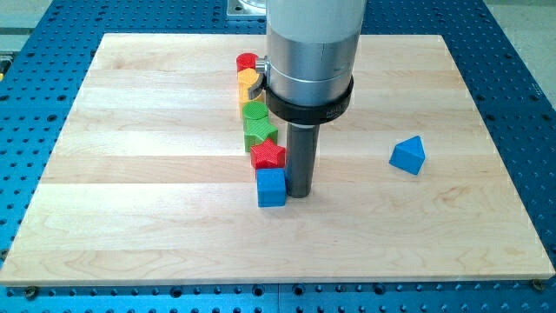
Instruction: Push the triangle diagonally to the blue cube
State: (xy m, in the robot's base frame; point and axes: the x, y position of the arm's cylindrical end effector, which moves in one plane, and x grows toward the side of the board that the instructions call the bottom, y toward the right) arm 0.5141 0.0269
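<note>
A blue triangle point(408, 155) lies on the wooden board point(130, 174) at the view's right. A blue cube point(271, 188) sits near the middle, at the bottom end of a column of blocks. My tip point(299, 194) rests on the board just right of the blue cube, touching or nearly touching its side. The triangle is far to the right of the tip and a little higher in the view.
A column of blocks runs up from the blue cube: a red star-like block point(268, 156), a green block point(260, 132), another green block point(254, 110), a yellow block point(248, 86) and a red block point(248, 63). The arm's grey body point(311, 52) hides part of the board's top.
</note>
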